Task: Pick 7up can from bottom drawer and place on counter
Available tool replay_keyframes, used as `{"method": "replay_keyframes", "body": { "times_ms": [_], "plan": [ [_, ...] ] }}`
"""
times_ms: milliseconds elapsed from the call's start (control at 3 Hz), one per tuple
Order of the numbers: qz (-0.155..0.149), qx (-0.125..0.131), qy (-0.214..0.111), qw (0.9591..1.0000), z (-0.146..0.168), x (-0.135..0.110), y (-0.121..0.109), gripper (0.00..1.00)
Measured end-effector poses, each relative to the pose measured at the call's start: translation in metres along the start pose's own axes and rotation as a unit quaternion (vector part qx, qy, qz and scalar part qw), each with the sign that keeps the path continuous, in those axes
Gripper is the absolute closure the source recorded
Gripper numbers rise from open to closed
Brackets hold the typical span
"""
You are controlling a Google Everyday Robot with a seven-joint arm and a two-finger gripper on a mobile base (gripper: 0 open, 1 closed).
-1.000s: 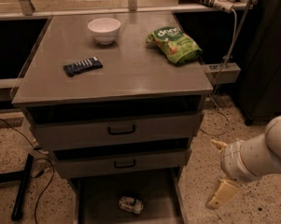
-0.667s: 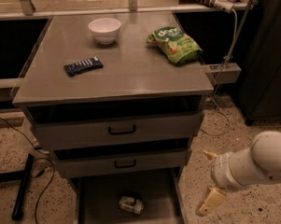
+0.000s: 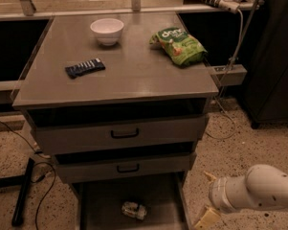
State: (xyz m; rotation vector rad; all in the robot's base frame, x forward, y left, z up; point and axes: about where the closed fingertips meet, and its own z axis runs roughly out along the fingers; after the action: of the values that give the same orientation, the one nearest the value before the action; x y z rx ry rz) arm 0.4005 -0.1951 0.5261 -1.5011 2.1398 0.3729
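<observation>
The 7up can (image 3: 134, 210) lies on its side, dented, on the dark floor of the open bottom drawer (image 3: 103, 198) at the foot of the cabinet. The grey counter (image 3: 134, 78) is the cabinet's top. My gripper (image 3: 205, 199) is at the lower right, outside the drawer's right wall, to the right of the can and a little above floor level. Its two cream fingers are apart and hold nothing. The white arm (image 3: 258, 193) reaches in from the right edge.
On the counter stand a white bowl (image 3: 107, 30), a green snack bag (image 3: 179, 45) and a dark flat packet (image 3: 84, 67). Two shut grey drawers with black handles (image 3: 124, 133) sit above the open one. Cables and a black bar (image 3: 23, 190) lie on the floor at the left.
My arm and gripper have moved down and to the left, closer to the bottom drawer's right side. The can and the things on the counter have not moved.
</observation>
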Motion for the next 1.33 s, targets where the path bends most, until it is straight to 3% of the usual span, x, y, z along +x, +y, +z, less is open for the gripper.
{"method": "replay_keyframes", "body": {
  "times_ms": [333,667,1000,1333],
  "plan": [
    [0.022,0.003,-0.007,0.9997,0.029,0.025,-0.001,0.00],
    [0.022,0.003,-0.007,0.9997,0.029,0.025,-0.001,0.00],
    [0.008,-0.002,-0.031,0.9995,0.060,0.023,-0.004,0.00],
    [-0.042,-0.002,-0.070,0.9967,0.122,0.016,-0.028,0.00]
  ]
}}
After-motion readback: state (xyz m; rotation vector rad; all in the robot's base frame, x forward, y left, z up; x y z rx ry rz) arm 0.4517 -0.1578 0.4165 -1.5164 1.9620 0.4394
